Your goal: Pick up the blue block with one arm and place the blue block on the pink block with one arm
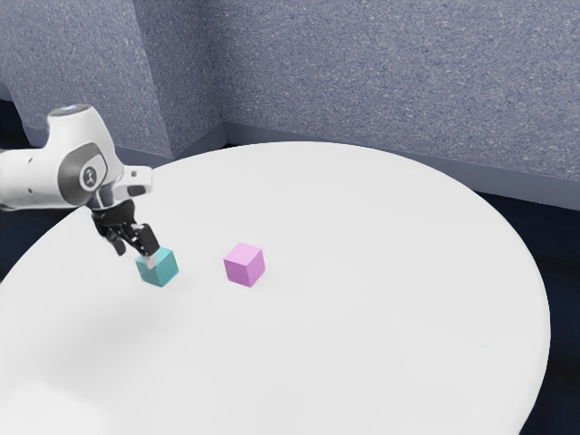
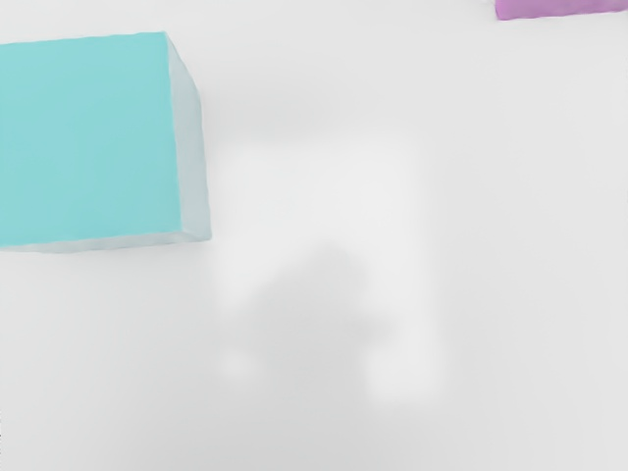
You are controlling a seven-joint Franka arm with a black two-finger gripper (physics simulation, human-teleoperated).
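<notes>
Blue block (image 1: 158,268) is sitting flat on the bench (image 1: 390,308), over toward the exterior view's left, not lifted at all. It's more of a teal, honestly. Pink block (image 1: 244,264) is near it at about 3 o'clock, with a clear strip of bench between them, so they're not touching.

The pincer (image 1: 134,246) is low, at roughly 10 o'clock off the blue block, right up against its upper corner. As far as I can make out it's spread apart and gripping nothing. The wrist view backs that up: the blue block (image 2: 88,142) sits off to one side of the hand rather than under it, with bare bench and a soft shadow below the camera. A sliver of the pink block (image 2: 559,8) pokes in well beyond it.

My read on why it's like this: the arm (image 1: 77,172) is lining up for the grab and isn't centred yet, so it needs to slide over the block before closing. Both blocks lie square on the bench, which should make the stack easy enough once it's picked.

No brands or writing on either block. There's a small round mark on the arm's joint, too tiny to read.
</notes>
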